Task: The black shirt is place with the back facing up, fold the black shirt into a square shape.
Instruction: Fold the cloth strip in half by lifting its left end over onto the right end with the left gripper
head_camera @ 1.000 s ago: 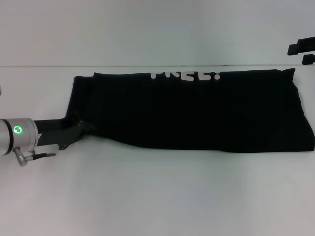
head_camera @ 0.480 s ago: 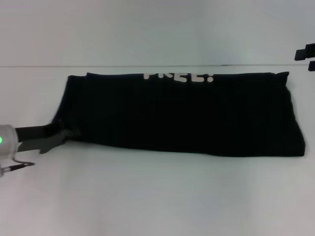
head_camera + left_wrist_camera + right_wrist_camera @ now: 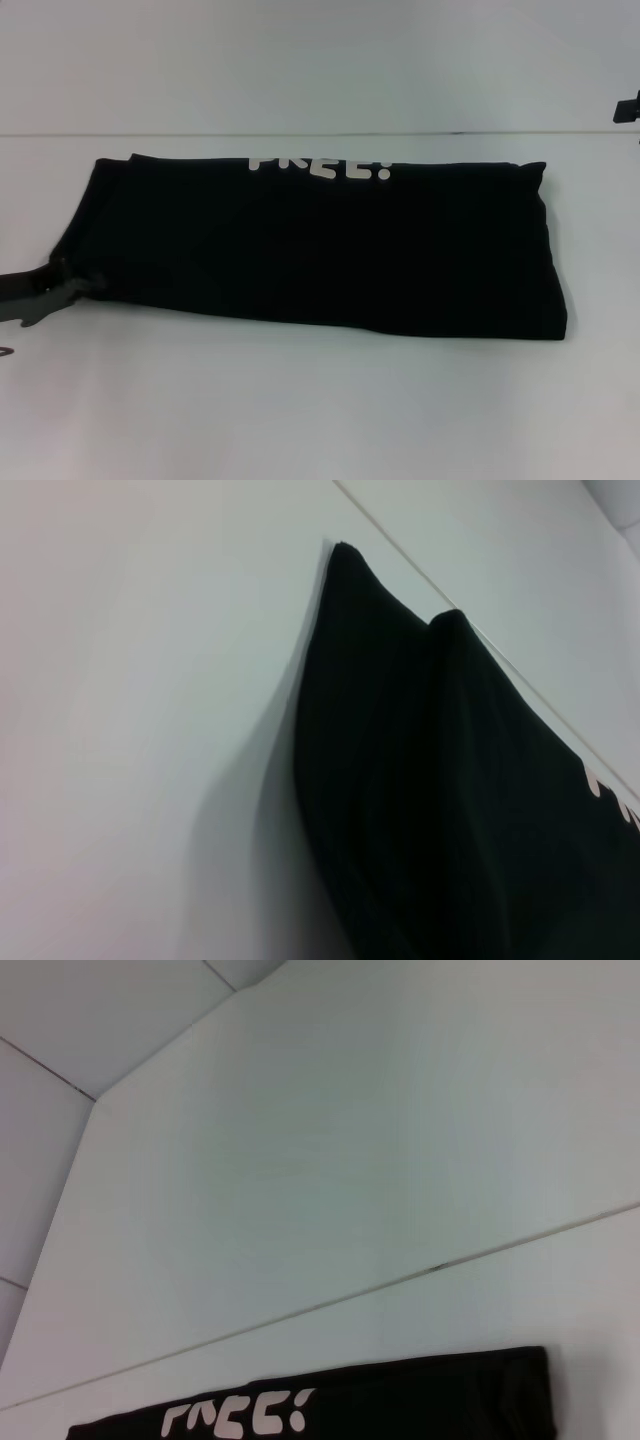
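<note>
Black cloth, the black shirt, lies on the white desk as a long band folded lengthwise, running along the far half of the desk from near its left edge to short of its right edge. Its right end is squared; its left end tapers to a pinched corner.

The left gripper sits at the desk's left edge, low on the surface, with its jaws narrow and clamped on that near-left corner of the cloth. The right gripper shows only as a dark tip at the far right edge of the head view, well apart from the cloth; it is part open.

Judgement: the step in hand appears to be dragging or positioning the band by its left end ahead of a crosswise fold. To do it well, the pull should stay low and level so the layers do not separate, the grip should take all layers at the corner, and the far edge should stay parallel to the desk's far edge. The band needs further folding end to end to reach a square.

Writing: white block lettering at the far edge, partly cut off by the fold; it appears to read "FREE!", uncertain. No brand label visible.
</note>
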Available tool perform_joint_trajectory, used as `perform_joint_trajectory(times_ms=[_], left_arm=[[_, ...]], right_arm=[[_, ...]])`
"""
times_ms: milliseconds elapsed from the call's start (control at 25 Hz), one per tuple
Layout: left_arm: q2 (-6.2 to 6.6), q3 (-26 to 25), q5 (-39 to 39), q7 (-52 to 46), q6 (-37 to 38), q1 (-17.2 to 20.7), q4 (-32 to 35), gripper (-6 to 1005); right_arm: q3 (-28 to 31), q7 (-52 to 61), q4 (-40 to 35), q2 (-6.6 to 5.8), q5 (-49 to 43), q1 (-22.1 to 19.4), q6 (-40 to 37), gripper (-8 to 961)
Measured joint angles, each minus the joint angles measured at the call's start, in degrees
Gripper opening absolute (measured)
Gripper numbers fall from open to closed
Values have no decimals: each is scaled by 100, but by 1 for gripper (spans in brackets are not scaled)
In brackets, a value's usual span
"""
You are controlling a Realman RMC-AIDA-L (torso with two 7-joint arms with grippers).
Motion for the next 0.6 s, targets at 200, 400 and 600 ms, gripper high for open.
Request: perform_joint_trajectory(times_ms=[200,400,600], left_arm=[[-7,31,25,-15,65,29,133,38],[-12,5,34,20,-13,14,118,38],[-78,-2,6,53,-287,-22,84,38]], right_arm=[[-44,1,-8,-58,-141,9,-146,548],[46,-137,-188,-75,-162,64,-198,543],[85,-1582,-73,194,534,-26,567,539]])
